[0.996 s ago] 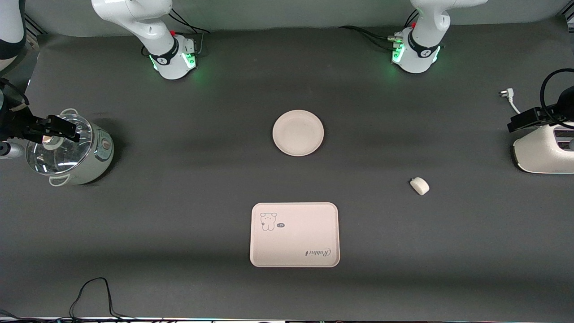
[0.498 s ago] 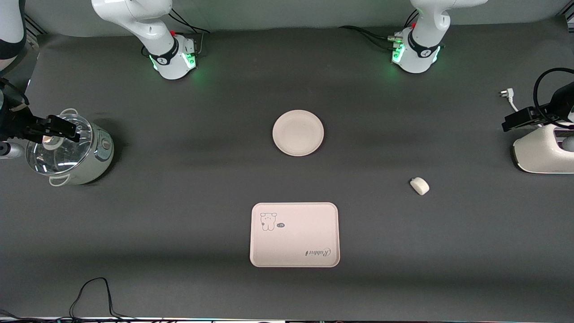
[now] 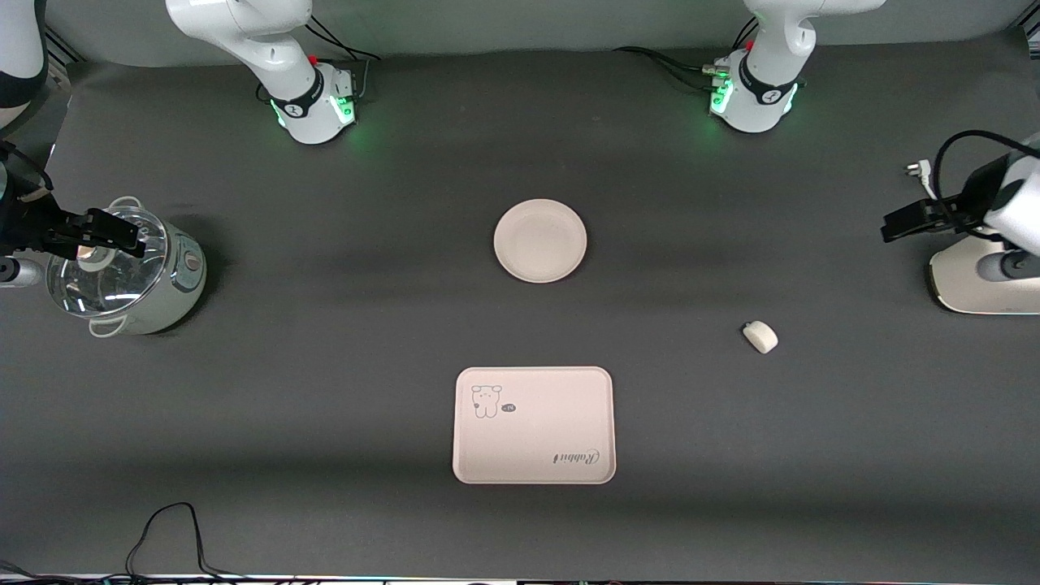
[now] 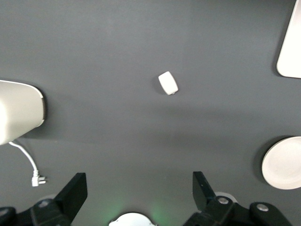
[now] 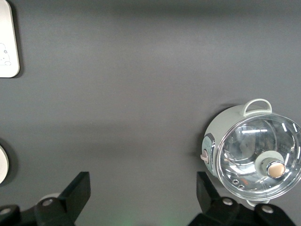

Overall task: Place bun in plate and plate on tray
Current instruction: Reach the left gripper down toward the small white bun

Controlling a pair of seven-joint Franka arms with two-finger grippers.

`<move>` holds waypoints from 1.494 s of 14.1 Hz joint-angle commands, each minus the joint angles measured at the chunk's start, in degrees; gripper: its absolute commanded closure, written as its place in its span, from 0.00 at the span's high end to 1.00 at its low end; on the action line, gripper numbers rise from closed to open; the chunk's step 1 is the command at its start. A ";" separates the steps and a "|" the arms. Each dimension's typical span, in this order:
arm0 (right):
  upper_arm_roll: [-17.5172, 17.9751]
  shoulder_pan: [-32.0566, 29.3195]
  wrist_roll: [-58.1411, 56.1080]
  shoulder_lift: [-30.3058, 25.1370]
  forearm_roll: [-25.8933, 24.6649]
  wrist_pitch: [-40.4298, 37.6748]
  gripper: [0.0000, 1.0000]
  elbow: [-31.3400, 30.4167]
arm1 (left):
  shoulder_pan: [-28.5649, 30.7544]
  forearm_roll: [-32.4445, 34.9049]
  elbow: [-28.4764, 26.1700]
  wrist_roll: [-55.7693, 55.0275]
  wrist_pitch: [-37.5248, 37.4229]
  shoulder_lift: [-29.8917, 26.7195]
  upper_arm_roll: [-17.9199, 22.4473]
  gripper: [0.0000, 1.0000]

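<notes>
Since a second ago the left claw has slid away from the white appliance at the left arm's end of the bench, toward the plate; it now hangs over bare bench just beside that appliance, fingers spread wide and gripping nothing. Nothing else has shifted. The plate sits mid-bench and is empty. The bun lies on the bench nearer the camera than the plate and toward the left arm's end, well apart from it. The tray lies flat, nearer the camera than the plate and in line with it, with a clear gap between them; its cartoon animal and script face up. The right claw waits over the glass-lidded cooker, which stands well apart from the plate at the right arm's end; its fingers are spread and empty too. A white plug lies farther from the camera than the appliance; its cord probably runs to that appliance, though the left arm hides the join. A black cable loops at the bench's near edge, toward the right arm's end from the tray.
</notes>
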 commanded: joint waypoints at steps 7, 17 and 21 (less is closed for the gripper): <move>-0.12 0.25 -0.84 -0.61 0.30 0.69 1.00 -0.77 | -8.80 0.14 -4.18 -8.94 10.60 5.45 0.69 1.00; -0.12 0.25 -0.84 -0.35 0.30 0.95 1.00 -0.77 | -4.94 0.32 -8.77 -6.47 20.81 19.59 1.04 0.99; -0.12 0.16 -0.92 -0.26 0.30 1.22 1.00 -0.77 | -4.14 -2.21 -8.77 -6.74 22.74 25.31 0.86 0.99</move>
